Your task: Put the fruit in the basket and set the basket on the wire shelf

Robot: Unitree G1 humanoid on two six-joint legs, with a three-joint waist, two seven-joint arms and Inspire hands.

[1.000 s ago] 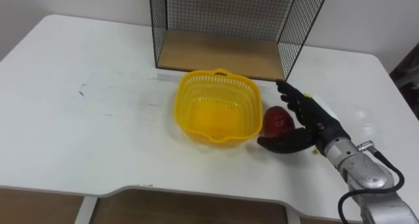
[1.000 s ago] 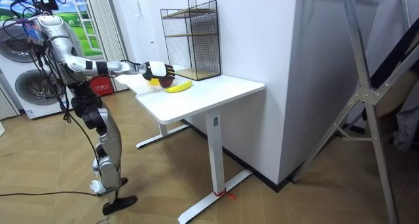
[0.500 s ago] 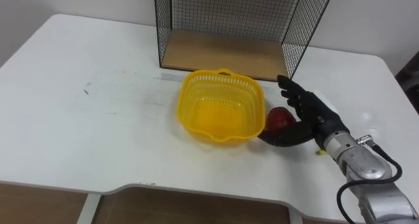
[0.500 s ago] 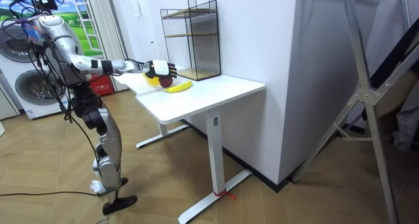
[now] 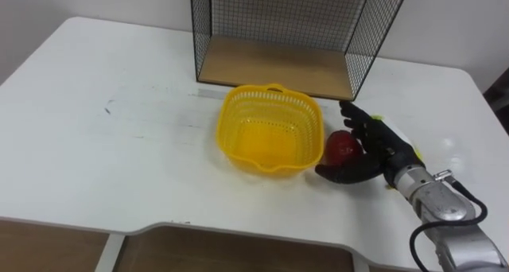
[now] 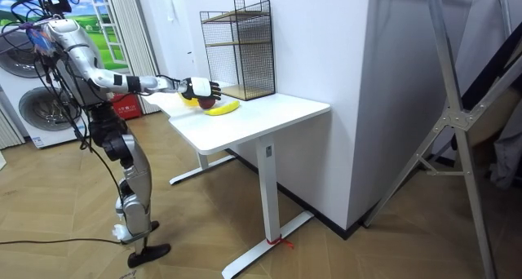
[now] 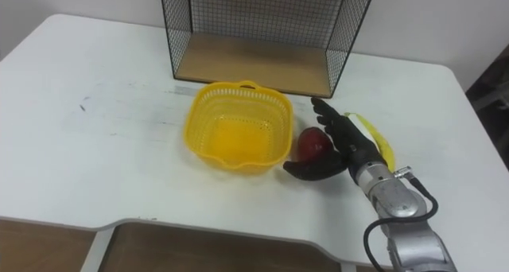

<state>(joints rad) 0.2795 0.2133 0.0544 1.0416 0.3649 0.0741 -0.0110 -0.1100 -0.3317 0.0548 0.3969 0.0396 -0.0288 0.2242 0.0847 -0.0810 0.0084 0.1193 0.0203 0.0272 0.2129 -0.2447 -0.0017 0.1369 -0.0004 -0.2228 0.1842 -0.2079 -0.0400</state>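
Nearest, the right hand (image 5: 382,154) hovers just above the tabletop (image 5: 119,145), its fingers spread wide behind the red apple (image 5: 342,144) and thumb along its near side, cupping it but not yet clamped, likely readying a lift. A banana (image 7: 382,144) lies behind the hand. The yellow basket (image 5: 238,113) stands empty beside the apple, below the wire shelf (image 5: 274,65).

I stand on the wood floor (image 6: 342,254) at the end of the white table (image 6: 269,116) toward the room view's left, with my right hand (image 6: 198,88) stretched out level over the tabletop. A banana (image 6: 222,108) lies on the table at four o'clock from that hand, and the wire shelf (image 6: 238,49) stands at two o'clock from it. A washing machine (image 6: 33,108) sits at nine o'clock from my legs.
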